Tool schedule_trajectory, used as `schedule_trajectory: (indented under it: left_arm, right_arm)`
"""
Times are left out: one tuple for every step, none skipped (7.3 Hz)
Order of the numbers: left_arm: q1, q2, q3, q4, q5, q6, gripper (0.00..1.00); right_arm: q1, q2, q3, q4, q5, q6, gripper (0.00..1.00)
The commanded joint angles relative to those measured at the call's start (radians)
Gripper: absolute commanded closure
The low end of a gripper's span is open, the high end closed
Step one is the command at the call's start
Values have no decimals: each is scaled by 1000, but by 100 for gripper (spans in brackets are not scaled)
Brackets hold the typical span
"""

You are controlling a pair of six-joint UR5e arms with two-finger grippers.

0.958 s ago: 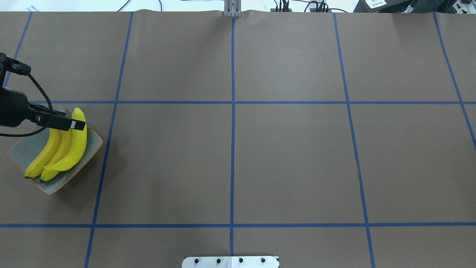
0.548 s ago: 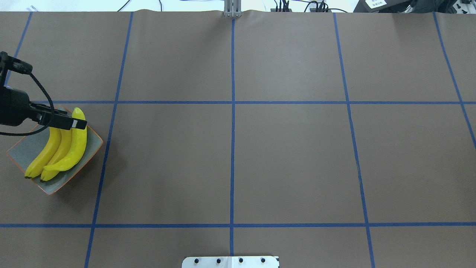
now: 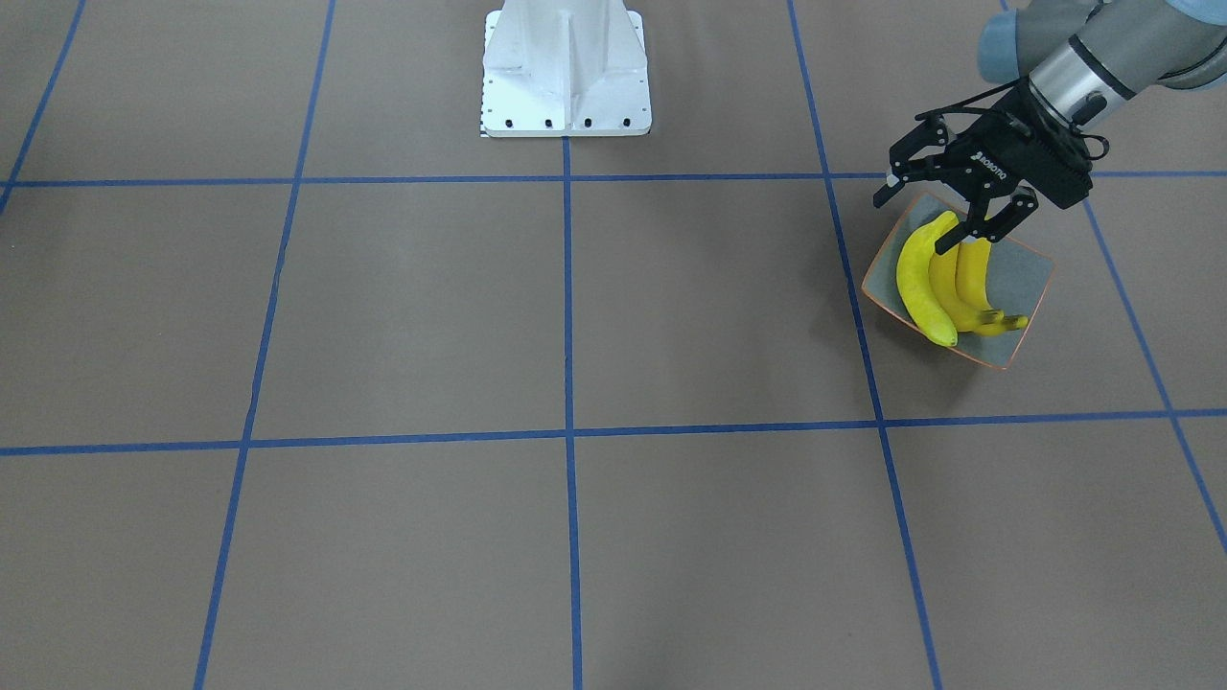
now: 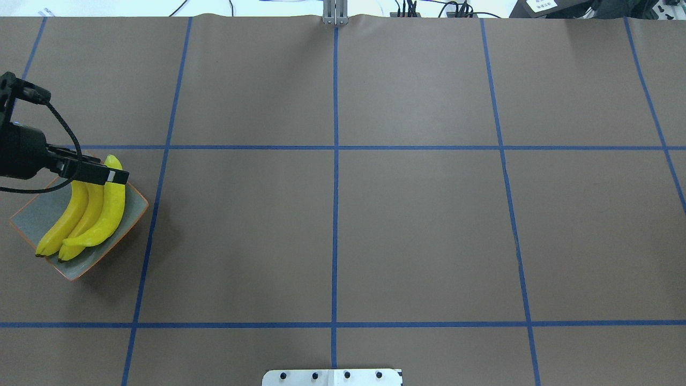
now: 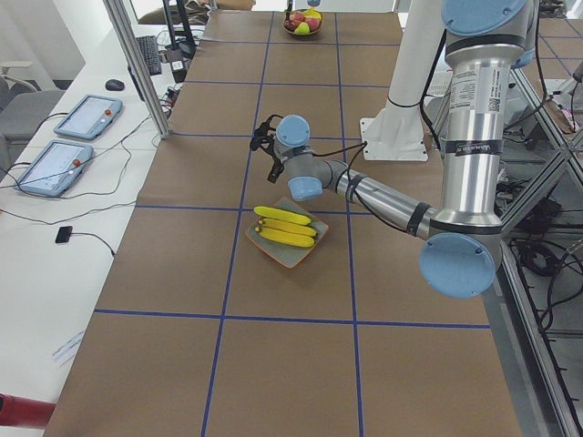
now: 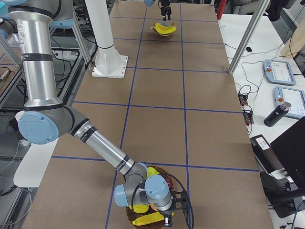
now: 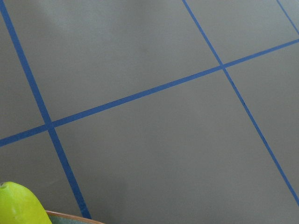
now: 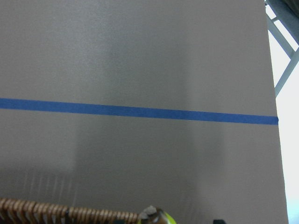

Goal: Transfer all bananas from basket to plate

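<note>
Bananas [image 4: 88, 214] on plate [image 4: 32, 217], tips near rim | left pincer [image 3: 913, 224] spread above

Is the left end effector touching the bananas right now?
Apart. In the exterior left view, bare table shows between the open left end effector and the bananas, so there is a plain gap.
</note>
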Motion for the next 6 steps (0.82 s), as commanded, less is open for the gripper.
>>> schedule_trajectory:
  left_arm:
    - [0, -2, 2, 0, 0, 0, 0]
    - [0, -2, 0, 0, 0, 0, 0]
    - [0, -2, 2, 0, 0, 0, 0]
    - [0, -6, 2, 0, 0, 0, 0]
    - [0, -8, 2, 0, 0, 0, 0]
    - [0, -8, 2, 0, 0, 0, 0]
  right_arm:
    - [-4, 0, 1, 0, 14, 5, 38]
    - [-7, 0, 2, 0, 27, 5, 39]
    - [-7, -2, 1, 0, 31, 5, 43]
    - [-9, -3, -1, 0, 36, 5, 48]
    - [-9, -3, 1, 0, 36, 3, 68]
    - [-9, -5, 4, 0, 28, 0, 100]
